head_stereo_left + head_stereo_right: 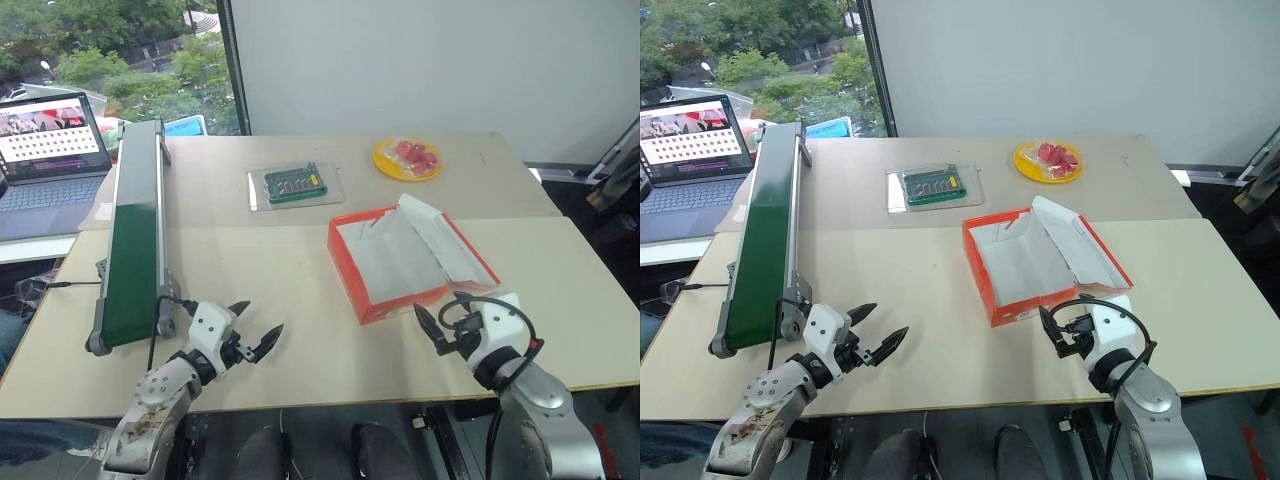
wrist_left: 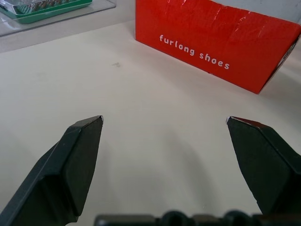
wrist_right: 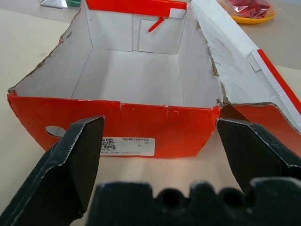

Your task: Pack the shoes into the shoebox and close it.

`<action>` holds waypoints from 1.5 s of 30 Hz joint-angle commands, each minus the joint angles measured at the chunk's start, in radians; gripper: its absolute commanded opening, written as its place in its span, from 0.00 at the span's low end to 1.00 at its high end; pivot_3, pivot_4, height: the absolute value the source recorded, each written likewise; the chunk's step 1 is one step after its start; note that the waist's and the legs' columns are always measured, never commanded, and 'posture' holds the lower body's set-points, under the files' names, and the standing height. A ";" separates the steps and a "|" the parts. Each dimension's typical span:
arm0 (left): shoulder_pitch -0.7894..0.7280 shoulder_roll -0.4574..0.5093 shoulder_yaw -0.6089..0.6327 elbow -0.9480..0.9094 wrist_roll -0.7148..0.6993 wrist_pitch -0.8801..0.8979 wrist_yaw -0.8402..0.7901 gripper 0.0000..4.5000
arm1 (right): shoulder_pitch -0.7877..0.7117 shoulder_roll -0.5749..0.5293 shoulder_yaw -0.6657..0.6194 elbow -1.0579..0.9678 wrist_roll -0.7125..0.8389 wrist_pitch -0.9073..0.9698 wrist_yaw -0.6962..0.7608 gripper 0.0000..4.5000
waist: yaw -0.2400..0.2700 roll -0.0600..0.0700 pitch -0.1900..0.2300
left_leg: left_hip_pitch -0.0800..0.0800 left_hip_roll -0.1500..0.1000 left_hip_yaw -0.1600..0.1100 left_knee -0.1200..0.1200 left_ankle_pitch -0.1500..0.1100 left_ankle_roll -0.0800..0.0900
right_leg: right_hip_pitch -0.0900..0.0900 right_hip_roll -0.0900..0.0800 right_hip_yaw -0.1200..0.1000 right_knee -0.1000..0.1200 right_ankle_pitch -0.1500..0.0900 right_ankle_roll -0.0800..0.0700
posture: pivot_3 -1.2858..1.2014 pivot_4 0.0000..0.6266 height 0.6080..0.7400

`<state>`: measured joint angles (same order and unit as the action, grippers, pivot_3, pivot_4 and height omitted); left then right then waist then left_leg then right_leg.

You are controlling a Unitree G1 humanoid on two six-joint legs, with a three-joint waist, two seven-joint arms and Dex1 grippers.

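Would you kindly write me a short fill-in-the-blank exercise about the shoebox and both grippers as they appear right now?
1. The shoebox stands with its lid ____.
2. The inside of the shoebox holds ____ shoes.
3. The left gripper and the right gripper both have their fingers ____.
4. The white words on the shoebox's red side read "furlong ____".

Missing words: open; no; open; shoes

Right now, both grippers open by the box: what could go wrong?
1. The shoebox sits empty with no shoes on the table; nothing to pack yet.
2. The lid leans open toward the right gripper; a reach could snag it.
3. The box edges are torn and could crumple.
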<state>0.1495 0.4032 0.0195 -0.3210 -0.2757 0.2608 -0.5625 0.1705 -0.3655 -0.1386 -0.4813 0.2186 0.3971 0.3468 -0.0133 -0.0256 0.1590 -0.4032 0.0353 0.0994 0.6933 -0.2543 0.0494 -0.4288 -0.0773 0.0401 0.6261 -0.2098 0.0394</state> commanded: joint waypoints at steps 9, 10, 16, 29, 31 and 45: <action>-0.347 0.045 0.242 0.133 -0.026 -0.133 0.101 1.00 | -0.330 0.004 -0.144 -0.009 0.020 0.018 -0.151 1.00 | -0.001 -0.001 0.000 | -0.001 -0.001 -0.002 0.001 0.000 0.000 | 0.000 0.001 -0.001 0.000 0.001 0.000 | 0.52 0.24 1.00; -0.375 0.044 0.245 0.117 -0.036 -0.124 0.106 1.00 | -0.362 0.001 -0.154 -0.006 0.016 0.021 -0.165 1.00 | 0.000 -0.001 0.000 | -0.001 -0.002 -0.002 0.001 0.000 0.000 | 0.000 0.001 -0.001 0.000 0.001 0.000 | 0.52 0.24 1.00; -0.561 0.059 0.238 0.081 -0.037 -0.045 0.177 1.00 | -0.570 -0.055 -0.079 0.058 -0.006 0.028 -0.120 1.00 | 0.001 -0.002 0.001 | -0.007 -0.002 -0.002 0.001 -0.003 -0.001 | -0.003 0.000 -0.002 0.000 0.001 0.003 | 0.52 0.24 1.00; -0.594 0.087 0.384 -0.069 -0.079 0.546 0.462 1.00 | -0.822 -0.005 0.112 0.384 0.159 0.074 0.231 1.00 | -0.008 -0.003 0.001 | -0.003 -0.001 -0.002 0.000 -0.002 -0.001 | -0.001 0.001 -0.002 -0.001 0.002 0.003 | 0.52 0.24 1.00; -0.576 0.086 0.388 -0.130 -0.086 0.590 0.472 1.00 | -0.854 0.016 0.138 0.437 0.166 0.071 0.275 1.00 | -0.007 -0.003 0.001 | -0.004 -0.001 -0.003 0.000 -0.002 -0.001 | -0.001 0.001 -0.003 0.000 0.002 0.003 | 0.52 0.24 1.00; -0.513 0.073 0.479 -0.111 -0.086 0.655 0.488 1.00 | -0.881 0.076 0.187 0.507 0.165 0.096 0.355 1.00 | -0.002 -0.003 0.001 | -0.004 -0.001 -0.003 -0.001 -0.002 -0.003 | -0.002 0.000 -0.004 0.000 0.002 0.002 | 0.52 0.24 1.00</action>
<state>-0.3689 0.4665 0.4655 -0.4420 -0.3632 0.9514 -0.0687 -0.6939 -0.2803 0.0613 0.0418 0.3774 0.4930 0.6965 -0.0156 -0.0284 0.1602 -0.4066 0.0340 0.0965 0.6926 -0.2562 0.0461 -0.4309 -0.0770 0.0363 0.6261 -0.2083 0.0412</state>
